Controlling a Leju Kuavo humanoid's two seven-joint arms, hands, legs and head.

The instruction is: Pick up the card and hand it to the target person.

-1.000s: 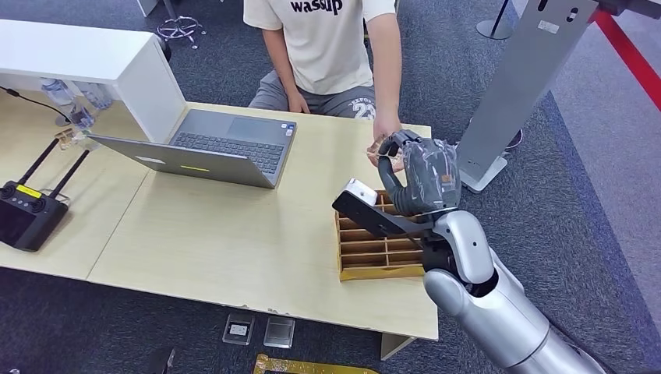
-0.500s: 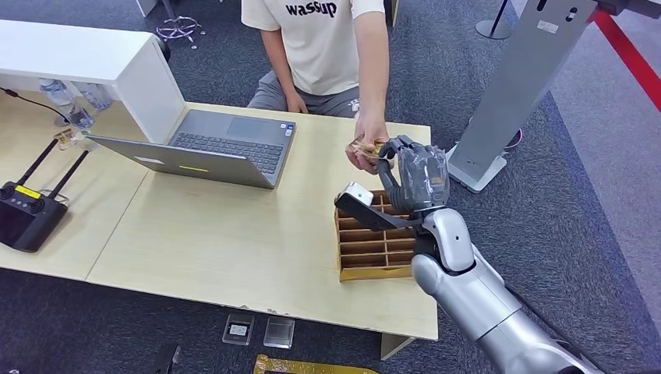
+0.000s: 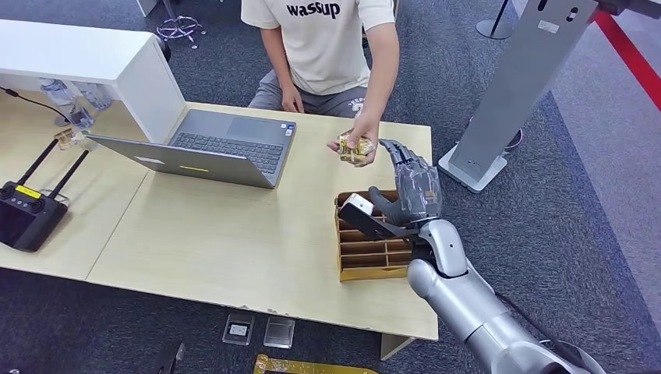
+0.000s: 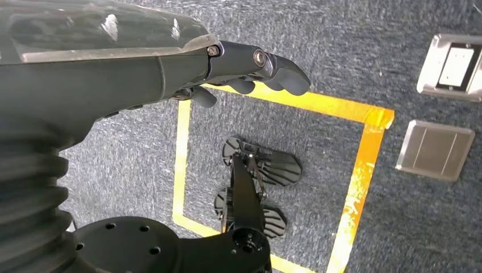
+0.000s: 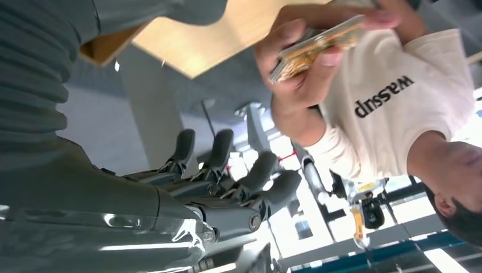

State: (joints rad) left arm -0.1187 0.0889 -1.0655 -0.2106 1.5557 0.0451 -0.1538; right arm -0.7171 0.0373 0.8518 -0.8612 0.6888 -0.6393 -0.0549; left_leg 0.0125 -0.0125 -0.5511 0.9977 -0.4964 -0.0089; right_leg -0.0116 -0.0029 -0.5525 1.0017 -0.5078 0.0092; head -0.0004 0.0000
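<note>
The gold card point(image 3: 352, 149) is in the hand of the person point(image 3: 326, 39) seated across the table, held above the tabletop; in the right wrist view that card point(image 5: 318, 45) sits pinched in the person's fingers. My right hand point(image 3: 411, 189) hovers just beside it over the wooden slotted box point(image 3: 374, 248), fingers spread and holding nothing point(image 5: 227, 182). My left hand point(image 4: 170, 68) hangs low above the carpet, its fingers loosely extended with nothing in them.
An open laptop point(image 3: 210, 148) lies on the light wooden table point(image 3: 218, 241). A black controller with antennas point(image 3: 30, 210) sits at the left edge. A white cabinet point(image 3: 86, 62) stands at back left and a grey stand point(image 3: 514, 86) at right.
The person took the card from my right hand and drew it toward themselves. My right hand opened and dropped back lower over the slotted box.
</note>
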